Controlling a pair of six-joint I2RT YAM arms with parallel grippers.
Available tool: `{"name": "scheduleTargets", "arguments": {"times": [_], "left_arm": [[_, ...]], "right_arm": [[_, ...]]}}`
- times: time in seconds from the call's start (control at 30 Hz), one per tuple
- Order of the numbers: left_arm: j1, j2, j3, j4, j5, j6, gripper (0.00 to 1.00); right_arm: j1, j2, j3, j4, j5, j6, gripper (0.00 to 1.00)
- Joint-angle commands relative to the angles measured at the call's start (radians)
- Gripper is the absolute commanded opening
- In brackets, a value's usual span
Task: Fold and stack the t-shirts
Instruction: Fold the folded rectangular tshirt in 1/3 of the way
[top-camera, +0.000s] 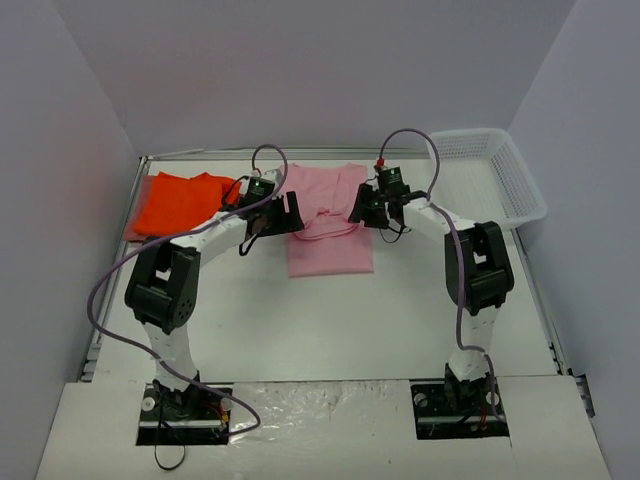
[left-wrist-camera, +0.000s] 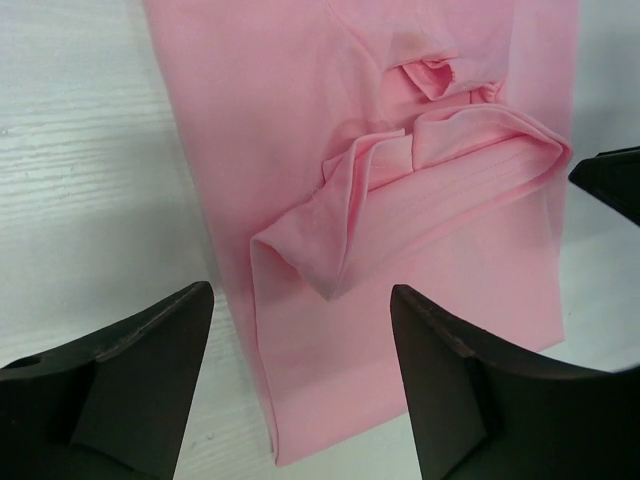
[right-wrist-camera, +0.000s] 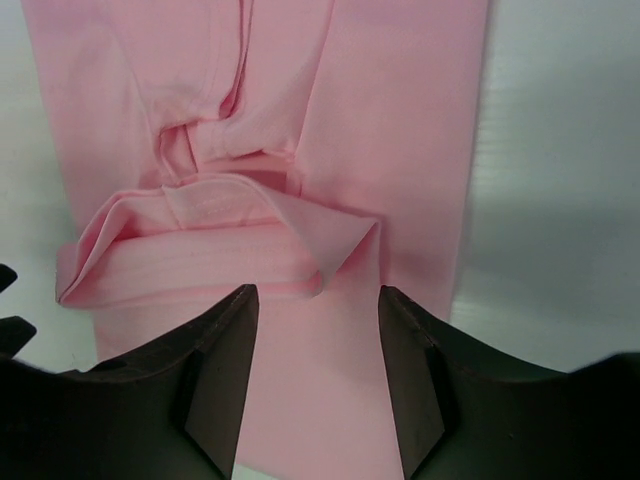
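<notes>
The light pink t-shirt (top-camera: 330, 225) lies flat in the middle of the white table (top-camera: 400, 310), folded into a long narrow panel with fairly straight side edges. Across its middle sits a loose rumpled band of cloth (left-wrist-camera: 450, 170), doubled over on itself, with rows of stitching along it and one corner peeling up. The far part looks a little wider and more creased than the smooth near part. Well to its left, near the table's far left corner, the bright orange t-shirt (top-camera: 185, 200) lies folded in a flat block. A strip of the dull pinkish-red t-shirt (top-camera: 136, 222) shows at its left edge, apparently underneath.
</notes>
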Motion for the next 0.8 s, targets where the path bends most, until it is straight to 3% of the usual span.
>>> {"name": "scheduleTargets", "arguments": {"times": [0.0, 0.1, 0.17, 0.23, 0.3, 0.77], "left_arm": [[-0.006, -0.110, -0.055, 0.057, -0.028, -0.046, 0.70], [-0.006, -0.150, -0.099, 0.060, -0.041, -0.049, 0.70], [-0.008, -0.167, -0.117, 0.051, -0.048, -0.044, 0.71], [-0.008, -0.191, -0.131, 0.049, -0.054, -0.043, 0.70], [-0.008, -0.213, -0.152, 0.046, -0.062, -0.043, 0.70], [-0.006, -0.248, -0.198, 0.042, -0.073, -0.027, 0.71]], "right_arm": [[0.045, -0.088, -0.039, -0.002, 0.023, 0.006, 0.48], [0.082, -0.099, -0.058, 0.000, 0.040, 0.014, 0.46], [0.107, -0.093, -0.065, 0.001, 0.040, 0.014, 0.38], [0.122, -0.090, -0.071, 0.000, 0.040, 0.023, 0.16], [0.144, -0.084, -0.076, 0.035, 0.041, 0.031, 0.00], [0.202, 0.024, -0.006, 0.037, 0.055, 0.037, 0.00]]}}
